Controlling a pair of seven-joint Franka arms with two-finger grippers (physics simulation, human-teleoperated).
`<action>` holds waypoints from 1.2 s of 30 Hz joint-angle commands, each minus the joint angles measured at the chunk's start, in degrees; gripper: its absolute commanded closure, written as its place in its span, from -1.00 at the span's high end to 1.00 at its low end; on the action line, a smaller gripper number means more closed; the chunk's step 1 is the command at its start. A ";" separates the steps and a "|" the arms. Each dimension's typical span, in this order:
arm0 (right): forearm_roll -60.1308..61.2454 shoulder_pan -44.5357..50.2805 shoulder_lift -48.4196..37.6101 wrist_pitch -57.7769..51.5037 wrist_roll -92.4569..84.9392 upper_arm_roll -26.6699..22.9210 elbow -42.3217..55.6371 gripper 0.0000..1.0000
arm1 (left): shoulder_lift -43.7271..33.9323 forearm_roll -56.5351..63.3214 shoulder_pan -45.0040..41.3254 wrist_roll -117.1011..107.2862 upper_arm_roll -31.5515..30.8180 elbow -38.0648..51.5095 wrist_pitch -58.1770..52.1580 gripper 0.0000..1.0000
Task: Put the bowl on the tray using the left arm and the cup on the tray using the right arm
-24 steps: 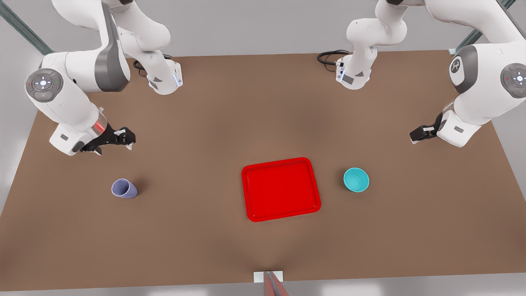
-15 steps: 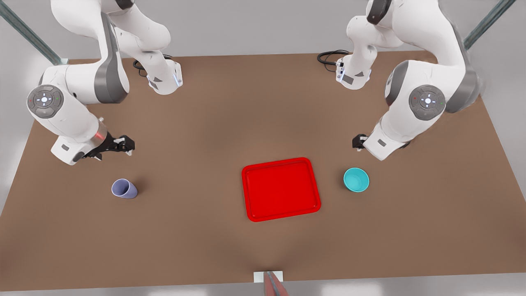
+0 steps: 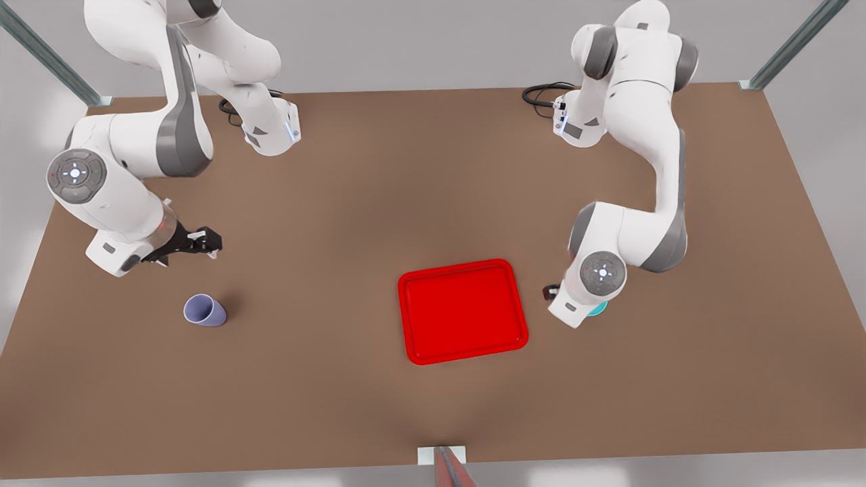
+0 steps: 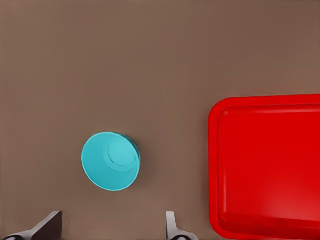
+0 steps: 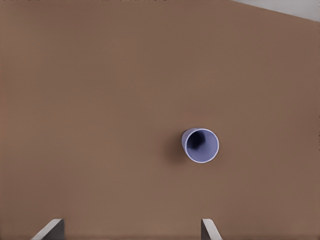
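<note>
Front view: red tray [image 3: 463,311] at surface [image 3: 379,196] centre; left hand [image 3: 551,292] over teal bowl [image 3: 599,310] at tray's 3 o'clock; right hand [image 3: 203,241], fingers spread, hovers at 12 o'clock of lavender cup [image 3: 204,311], far at 9 o'clock | Left wrist: bowl [image 4: 110,161] upright, beside tray [image 4: 267,165], untouched; fingertips [image 4: 172,227] set wide | Right wrist: cup [image 5: 201,145] upright; fingers [image 5: 209,229] wide.

You have one bowl [image 4: 110,161], one cup [image 3: 203,311], one tray [image 3: 463,312], all on one table [image 3: 379,196]; two arms, each with one tool: left tool [image 4: 112,230], right tool [image 3: 203,242].
</note>
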 commanded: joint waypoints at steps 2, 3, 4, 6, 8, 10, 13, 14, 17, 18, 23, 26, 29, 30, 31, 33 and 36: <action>0.00 0.08 0.00 0.19 0.00 0.00 0.00 1.00 | 0.93 0.44 -0.09 -0.09 0.02 0.00 -0.11 1.00; 0.00 0.08 0.26 0.37 0.00 0.00 0.00 1.00 | 2.24 0.44 0.08 0.00 0.02 0.00 -0.03 1.00; 0.00 0.08 0.26 0.37 0.00 0.00 0.00 1.00 | 3.38 0.26 0.35 0.00 0.02 0.00 0.15 1.00; 0.00 0.08 0.26 0.37 0.00 0.00 0.00 1.00 | 5.93 -2.37 2.02 0.35 0.02 -0.09 2.34 1.00; 0.00 0.08 0.26 0.37 0.00 0.00 0.00 1.00 | 7.25 -2.46 3.34 1.85 -0.07 -2.71 5.67 1.00; 0.00 0.00 0.26 0.37 0.00 0.00 0.00 1.00 | 7.60 -2.46 4.39 1.85 -0.07 -7.29 13.41 1.00; 0.00 0.08 0.26 0.37 0.00 0.00 0.00 1.00 | 8.31 -5.19 4.74 1.76 -0.07 -11.51 18.52 1.00; 0.00 0.08 0.26 0.28 0.00 0.00 0.00 1.00 | 8.48 -5.45 4.66 1.76 -0.07 -12.04 18.52 1.00; 0.00 0.00 0.35 0.28 0.00 0.00 -0.09 1.00 | 8.48 -6.07 4.04 1.67 -0.07 -13.53 19.57 1.00; 0.00 0.00 0.35 0.28 0.00 0.00 -0.09 1.00 | 8.31 -6.07 3.95 1.67 0.02 -13.88 19.49 1.00; 0.00 0.00 0.44 0.37 0.00 0.00 -0.09 1.00 | 6.29 -6.51 4.04 1.58 -0.07 -18.45 19.40 0.99; 0.00 0.00 0.53 0.37 0.00 0.00 -0.09 1.00 | 6.99 -6.51 4.39 1.67 -0.07 -19.42 21.07 0.99; 0.00 0.00 0.53 0.37 0.09 0.00 -0.09 1.00 | 7.17 -6.15 4.57 1.85 -0.07 -19.42 21.51 0.98; 0.00 0.00 0.53 0.46 0.00 0.00 -0.09 1.00 | 7.17 -6.15 4.39 1.85 -0.07 -19.42 21.51 0.89; 0.00 0.00 0.53 0.46 0.00 0.00 -0.09 1.00 | 7.17 -6.15 4.30 1.85 -0.07 -19.42 21.68 0.61; 0.00 0.00 0.53 0.46 0.00 0.00 -0.09 1.00 | 7.25 -6.15 4.22 1.93 -0.07 -19.42 21.95 0.05; 0.00 0.00 0.53 0.46 0.09 0.00 -0.09 1.00 | 7.43 -6.33 4.57 1.85 -0.07 -19.42 22.47 -0.01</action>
